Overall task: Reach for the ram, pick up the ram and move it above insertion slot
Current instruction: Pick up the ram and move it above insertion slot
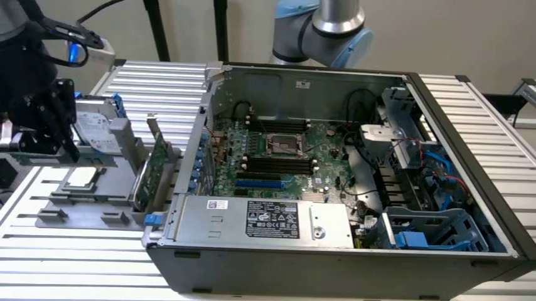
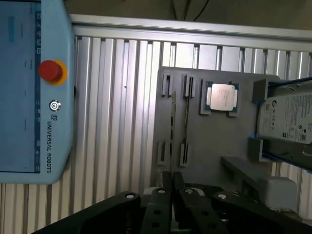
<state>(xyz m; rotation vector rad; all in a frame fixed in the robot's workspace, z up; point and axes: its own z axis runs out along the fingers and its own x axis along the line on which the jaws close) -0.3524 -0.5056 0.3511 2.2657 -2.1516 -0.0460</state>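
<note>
One ram [image 2: 173, 122] stands on edge in the grey fixture [image 2: 214, 141] on the slatted tabletop [image 2: 122, 107], beside the processor [image 2: 222, 96] and well apart from the open computer case [image 1: 335, 188]. The pincer [image 2: 173, 187], fingers drawn together on another ram, hovers near the stick's end. A sound grasp likely requires keeping the fingers shut across the held board, and staying clear of the end holders.
</note>
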